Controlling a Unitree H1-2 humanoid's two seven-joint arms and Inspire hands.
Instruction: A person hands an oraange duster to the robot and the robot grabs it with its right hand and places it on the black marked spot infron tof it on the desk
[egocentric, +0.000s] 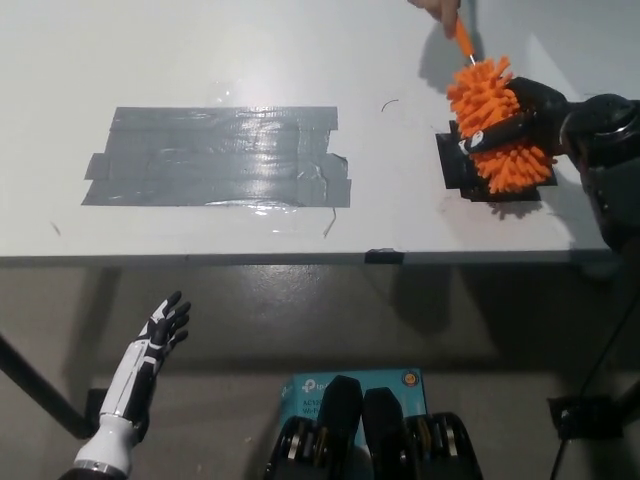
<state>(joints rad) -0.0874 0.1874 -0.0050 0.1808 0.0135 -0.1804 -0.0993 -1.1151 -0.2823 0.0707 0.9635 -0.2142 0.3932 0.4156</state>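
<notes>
only the grey and black tape patches lie flat on the desk (400, 60), blocking no passage.

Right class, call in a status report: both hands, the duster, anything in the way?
Right hand open around orange duster, over black marked spot. Person's hand on its handle. Left hand open, low, idle.
</notes>
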